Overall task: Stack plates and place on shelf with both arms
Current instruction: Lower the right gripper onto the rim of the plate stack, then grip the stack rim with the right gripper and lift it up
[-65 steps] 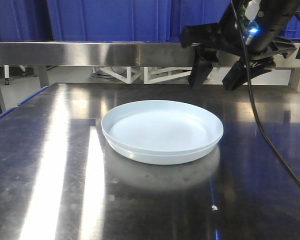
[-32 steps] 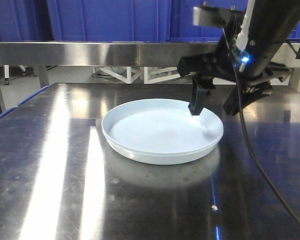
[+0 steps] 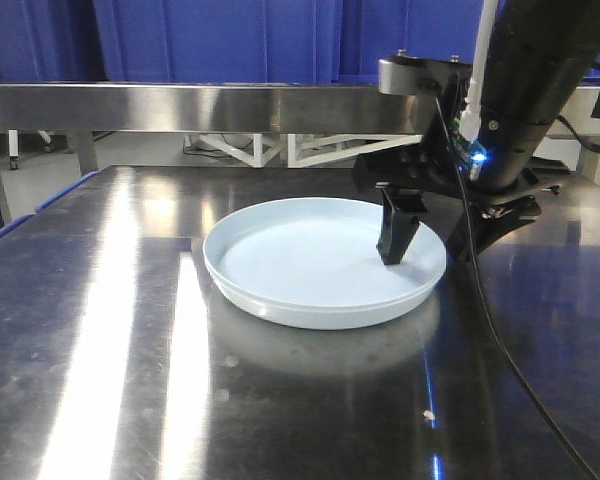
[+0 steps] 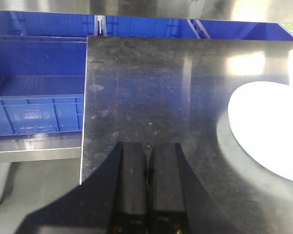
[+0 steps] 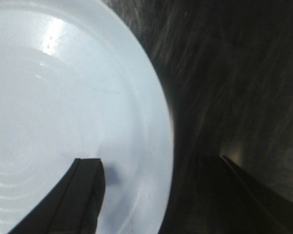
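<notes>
A single pale bluish-white plate sits in the middle of the steel table [image 3: 100,330]. My right gripper [image 3: 435,240] is open and straddles the plate's right rim. One finger [image 5: 83,195] is low inside the plate [image 5: 63,97]; the other is outside the rim over the table. In the right wrist view the right gripper [image 5: 156,161] has the rim between its fingers, not touching them. My left gripper [image 4: 147,146] is shut on nothing near the table's left edge. The plate lies off to its right. The left arm is outside the front view.
A raised steel shelf [image 3: 180,105] runs along the back of the table. Blue crates [image 4: 34,97] stand beyond the table's left edge, with floor below. A black cable [image 3: 500,340] hangs from the right arm across the table's right side.
The right gripper came almost straight down to the plate's right rim, staying open. The plate has not moved.
</notes>
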Available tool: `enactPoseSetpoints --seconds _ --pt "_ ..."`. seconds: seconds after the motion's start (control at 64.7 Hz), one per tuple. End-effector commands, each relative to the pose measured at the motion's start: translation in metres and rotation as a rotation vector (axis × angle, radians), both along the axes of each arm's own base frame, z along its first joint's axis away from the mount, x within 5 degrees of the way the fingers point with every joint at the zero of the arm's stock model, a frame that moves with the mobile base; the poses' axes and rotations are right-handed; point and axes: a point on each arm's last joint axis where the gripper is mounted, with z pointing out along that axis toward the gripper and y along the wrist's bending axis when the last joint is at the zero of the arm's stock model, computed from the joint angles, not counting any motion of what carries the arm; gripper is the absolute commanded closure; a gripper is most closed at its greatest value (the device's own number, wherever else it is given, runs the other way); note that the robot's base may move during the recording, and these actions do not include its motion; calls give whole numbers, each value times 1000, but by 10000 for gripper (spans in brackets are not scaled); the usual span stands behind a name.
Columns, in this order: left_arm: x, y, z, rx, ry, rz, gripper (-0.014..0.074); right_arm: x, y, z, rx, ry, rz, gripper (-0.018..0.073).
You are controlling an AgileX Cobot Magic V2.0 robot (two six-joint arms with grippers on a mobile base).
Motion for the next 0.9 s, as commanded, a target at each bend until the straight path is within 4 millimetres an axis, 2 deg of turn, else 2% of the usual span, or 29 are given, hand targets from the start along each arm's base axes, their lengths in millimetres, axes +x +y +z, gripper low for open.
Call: enactPoseSetpoints --seconds 0.0,0.093,0.201,0.263,0.325,0.495,0.587,0.696,0.773,0.881 --pt "3 -1 17 -40 -103 3 510 5 2 26 40 -106 0 78" --pt "3 -1 17 -40 -103 3 510 5 2 26 40 -107 0 219" --pt "3 -1 17 -40 -103 3 510 5 2 28 42 -112 0 526" --pt "3 -1 17 -40 -103 3 510 6 2 35 50 -133 0 482" --pt "3 -1 17 -40 -103 3 510 7 3 47 63 -163 0 501" --pt "3 -1 17 -40 -103 3 510 1 0 98 121 -316 -1 510" --pt "3 -1 17 -40 -103 3 510 -10 -5 124 153 -406 -4 510" --pt "3 -1 17 -40 -103 3 510 -25 -12 145 157 -478 4 510" --pt "3 -1 17 -40 -103 3 510 -38 -18 158 160 -527 8 510" --pt "3 -1 17 -40 -103 3 510 -55 -28 165 168 -558 -2 510"
